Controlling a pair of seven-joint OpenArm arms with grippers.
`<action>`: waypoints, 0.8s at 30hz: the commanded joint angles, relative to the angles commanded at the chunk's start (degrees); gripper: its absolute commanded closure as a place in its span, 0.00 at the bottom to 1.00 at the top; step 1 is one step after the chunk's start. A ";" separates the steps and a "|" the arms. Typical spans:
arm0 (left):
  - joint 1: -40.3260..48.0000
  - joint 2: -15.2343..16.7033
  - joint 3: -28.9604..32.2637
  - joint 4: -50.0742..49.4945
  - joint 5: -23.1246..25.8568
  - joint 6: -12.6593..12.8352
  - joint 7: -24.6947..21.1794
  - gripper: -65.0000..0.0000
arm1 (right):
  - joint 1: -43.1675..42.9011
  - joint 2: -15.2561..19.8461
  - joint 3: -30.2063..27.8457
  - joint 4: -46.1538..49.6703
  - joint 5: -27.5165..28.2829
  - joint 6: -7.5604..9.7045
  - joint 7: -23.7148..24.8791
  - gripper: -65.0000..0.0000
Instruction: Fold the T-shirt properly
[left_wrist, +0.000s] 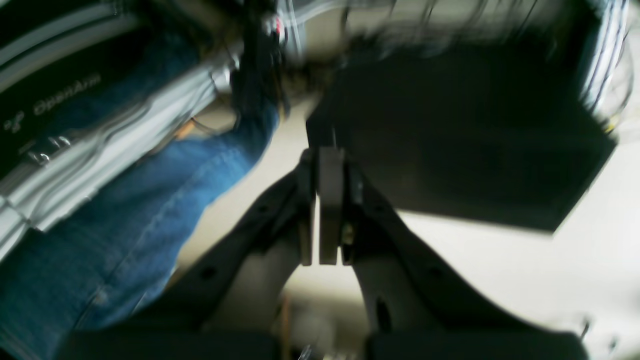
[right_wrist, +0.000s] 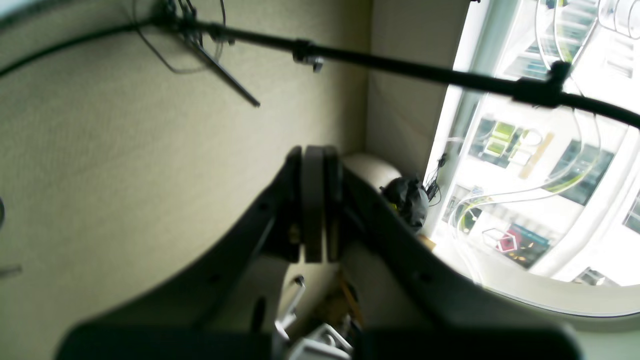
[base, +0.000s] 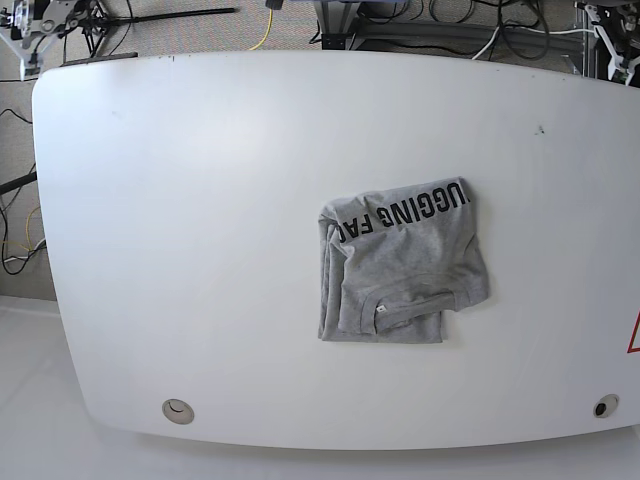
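One T-shirt (base: 402, 265) is all you've got on the white table (base: 180, 220): grey, folded into a compact, roughly square bundle, lying a bit right of centre in the base view. Black block lettering runs along its far edge, ribbed collar faces the near edge w/ a small tag showing, and layered folds stack up along the bundle's left side. Parts of both arms show in the top corners of the base view.

Your left gripper (left_wrist: 322, 210) has its jaws pressed together w/ nothing between them; the left wrist view is blurred, pointing away from the table at someone's blue jeans (left_wrist: 125, 225), a dark slab, and an "OpenArm" label (left_wrist: 67, 92).

Your right gripper (right_wrist: 314, 205) is likewise closed on nothing, aimed at a beige wall, a black boom pole (right_wrist: 400, 65) and a bright window (right_wrist: 540, 175).
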 joint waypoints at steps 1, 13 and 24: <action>0.00 0.00 0.62 -0.88 0.62 0.00 0.00 1.00 | 0.09 -0.62 0.09 -1.23 -1.14 0.70 0.70 1.00; -0.18 0.62 8.44 -15.21 5.63 0.00 -9.85 1.00 | 3.69 -5.63 6.15 -19.87 -7.03 9.93 10.46 1.00; -3.25 1.14 19.69 -31.91 11.69 0.00 -20.92 1.00 | 7.21 -5.36 5.89 -41.41 -7.03 9.76 20.75 1.00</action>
